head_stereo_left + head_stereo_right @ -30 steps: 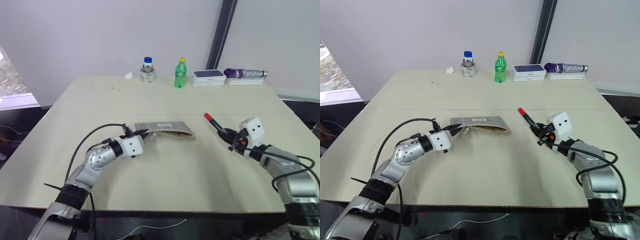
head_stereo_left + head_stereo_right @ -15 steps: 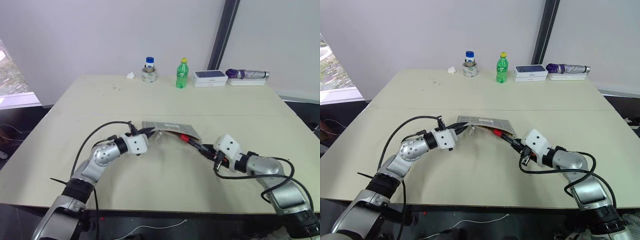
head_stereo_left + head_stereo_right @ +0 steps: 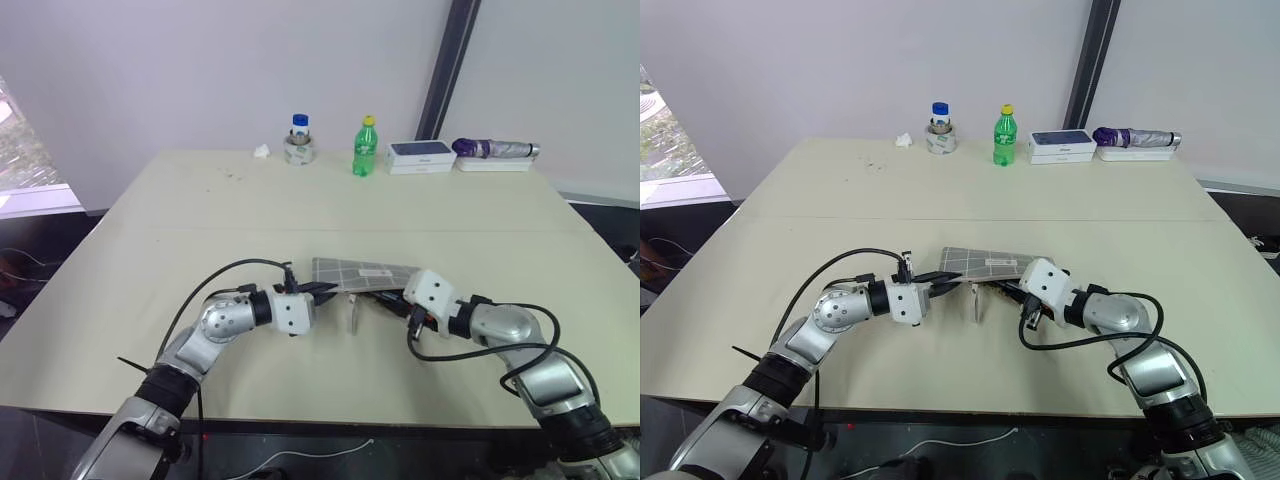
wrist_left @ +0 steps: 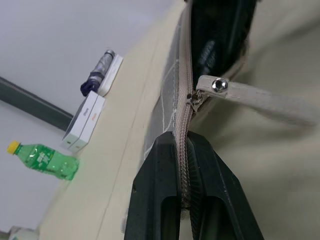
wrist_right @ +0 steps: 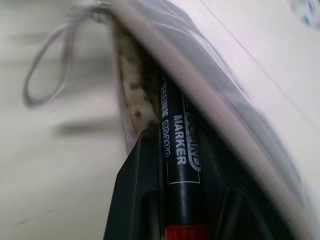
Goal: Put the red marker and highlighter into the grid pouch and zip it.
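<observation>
The flat grey fabric pouch with white grid lines (image 3: 362,274) lies near the middle of the pale beige counter (image 3: 200,200), closer to its front edge than its back. Its mouth gapes along the zipper edge, and the beige pull strap (image 4: 255,97) hangs loose. The left gripper (image 4: 186,165) has its black fingers pressed together on the zipper tape at the pouch's end, holding it steady. The right gripper (image 5: 175,200) pinches the slim black marker with the red cap (image 5: 178,150), whose capped end already pokes into the open mouth.

So the marker's insertion looks under way but not finished: the right fingers have not let go. The chunky yellow highlighter cannot be made out, so whether it is already inside the pouch I cannot tell. Zipping plainly remains to be done.
</observation>
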You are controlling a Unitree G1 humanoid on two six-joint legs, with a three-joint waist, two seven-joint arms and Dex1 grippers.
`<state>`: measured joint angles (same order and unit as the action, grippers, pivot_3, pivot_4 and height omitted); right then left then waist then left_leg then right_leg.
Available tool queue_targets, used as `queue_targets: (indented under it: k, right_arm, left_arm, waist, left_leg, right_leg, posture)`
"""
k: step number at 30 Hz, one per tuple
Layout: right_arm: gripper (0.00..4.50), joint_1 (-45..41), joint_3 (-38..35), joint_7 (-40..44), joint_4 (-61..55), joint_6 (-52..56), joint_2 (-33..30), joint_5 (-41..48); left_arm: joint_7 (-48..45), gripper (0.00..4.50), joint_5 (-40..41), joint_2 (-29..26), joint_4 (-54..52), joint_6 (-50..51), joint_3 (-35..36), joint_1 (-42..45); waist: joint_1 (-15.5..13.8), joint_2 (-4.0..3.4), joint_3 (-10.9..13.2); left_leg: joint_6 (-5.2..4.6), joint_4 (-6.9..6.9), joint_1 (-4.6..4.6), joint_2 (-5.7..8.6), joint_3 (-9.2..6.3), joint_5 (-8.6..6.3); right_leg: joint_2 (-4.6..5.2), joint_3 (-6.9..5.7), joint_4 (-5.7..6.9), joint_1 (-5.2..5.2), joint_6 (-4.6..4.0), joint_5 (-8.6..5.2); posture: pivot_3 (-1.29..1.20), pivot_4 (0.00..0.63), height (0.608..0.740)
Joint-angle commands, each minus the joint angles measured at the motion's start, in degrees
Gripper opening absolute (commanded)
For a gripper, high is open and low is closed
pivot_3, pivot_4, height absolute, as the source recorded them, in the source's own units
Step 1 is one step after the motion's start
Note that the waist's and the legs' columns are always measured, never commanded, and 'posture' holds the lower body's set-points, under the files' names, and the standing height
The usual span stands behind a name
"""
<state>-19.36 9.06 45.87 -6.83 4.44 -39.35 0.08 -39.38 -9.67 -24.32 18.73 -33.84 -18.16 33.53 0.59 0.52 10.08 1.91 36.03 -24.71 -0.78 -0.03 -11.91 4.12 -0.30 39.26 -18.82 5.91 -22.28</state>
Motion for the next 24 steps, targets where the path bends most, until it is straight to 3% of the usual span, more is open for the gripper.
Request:
queue_targets:
  k: [1,9,16,20,24]
  right_arm:
    - [0.42,-0.89,3.29,0.04,2.51,-11.77,-2.82,-7.64]
    - [0.42,-0.50,1.07,-0.41,4.45,-13.32,-2.73,-6.89]
    - [3.66,2.58,-3.53,-0.74,1.43,-14.05,-5.25,-4.95]
    - [3.66,6.62,-7.28,0.52,-3.75,-10.80,-7.01,-1.21]
    - [3.66,11.13,-12.15,1.90,-17.94,3.08,-5.48,14.31]
  left_arm:
    - [-2.05,0.00,4.22,-0.54,-2.58,-0.26,1.59,0.67]
    - [-3.12,0.00,5.30,-2.70,-0.89,-0.18,3.60,0.72]
    - [-1.49,0.00,4.65,-1.55,-2.45,2.01,4.11,-0.14]
    - [-0.87,0.00,4.60,-1.00,-3.91,3.23,4.30,-1.05]
    - [0.59,0.00,3.39,-0.55,-4.47,3.61,4.67,-2.01]
  waist:
    - [0.06,0.00,0.00]
    - [0.06,0.00,0.00]
    - [-0.07,0.00,0.00]
    - [-0.06,0.00,0.00]
    - [0.03,0.00,0.00]
  left_leg:
    - [0.01,0.00,0.00,0.00,0.00,0.00]
    - [0.20,0.00,0.01,-0.03,0.01,0.12]
    - [0.15,0.04,0.01,-0.02,0.00,0.09]
    - [0.18,0.04,0.01,-0.02,0.00,0.11]
    - [0.18,0.01,0.02,-0.04,-0.02,0.11]
  right_leg:
    - [0.00,0.00,0.00,0.00,0.00,0.00]
    - [-0.02,0.00,0.00,0.00,0.00,0.00]
    - [0.00,-0.01,-0.01,0.06,0.00,0.00]
    - [0.01,-0.01,-0.02,0.07,0.00,0.00]
    - [-0.01,-0.01,-0.02,0.09,0.00,0.00]
  posture:
    - [0.00,0.150,0.740]
    - [0.00,0.150,0.740]
    - [0.00,0.150,0.740]
    - [0.00,0.150,0.740]
    - [0.00,0.150,0.740]
